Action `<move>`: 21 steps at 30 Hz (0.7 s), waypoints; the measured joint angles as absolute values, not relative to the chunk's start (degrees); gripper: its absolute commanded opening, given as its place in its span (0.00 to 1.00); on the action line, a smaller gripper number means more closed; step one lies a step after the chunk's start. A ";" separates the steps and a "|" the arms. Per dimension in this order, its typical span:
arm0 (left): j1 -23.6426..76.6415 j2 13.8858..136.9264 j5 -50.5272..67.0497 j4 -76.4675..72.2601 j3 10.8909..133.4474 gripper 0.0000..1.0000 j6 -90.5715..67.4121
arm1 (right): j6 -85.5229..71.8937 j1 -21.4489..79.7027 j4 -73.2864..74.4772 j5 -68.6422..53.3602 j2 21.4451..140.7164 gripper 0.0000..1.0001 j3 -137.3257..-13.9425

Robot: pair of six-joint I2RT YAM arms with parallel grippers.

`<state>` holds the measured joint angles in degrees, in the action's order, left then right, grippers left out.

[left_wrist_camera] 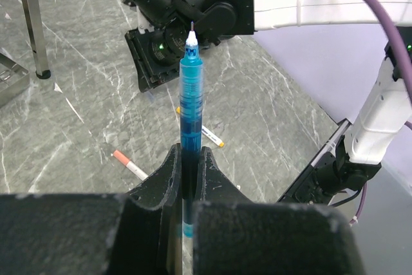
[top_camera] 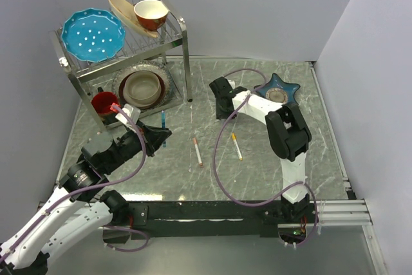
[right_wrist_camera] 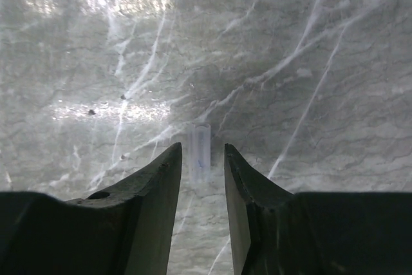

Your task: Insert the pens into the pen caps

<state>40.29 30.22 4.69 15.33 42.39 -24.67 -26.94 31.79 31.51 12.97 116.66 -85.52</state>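
Left pincer [left_wrist_camera: 188, 154] clamps the blue pen [left_wrist_camera: 191, 94]; right pincer [right_wrist_camera: 201, 149] gapes around a clear cap [right_wrist_camera: 201, 134] on open tabletop [right_wrist_camera: 302, 56].

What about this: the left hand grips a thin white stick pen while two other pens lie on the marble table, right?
No: the left wrist view shows the left hand gripping a thin translucent blue stick pen, not white; two other pens do lie on the grey marble table.
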 measured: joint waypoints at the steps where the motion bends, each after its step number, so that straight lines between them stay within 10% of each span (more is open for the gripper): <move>1: 40.29 30.22 4.73 15.33 42.39 0.01 -24.67 | -26.92 31.81 31.73 12.99 116.97 0.40 -85.56; 21: 40.29 34.50 9.06 13.06 40.91 0.01 -28.18 | -24.10 33.04 29.56 14.22 118.17 0.07 -84.20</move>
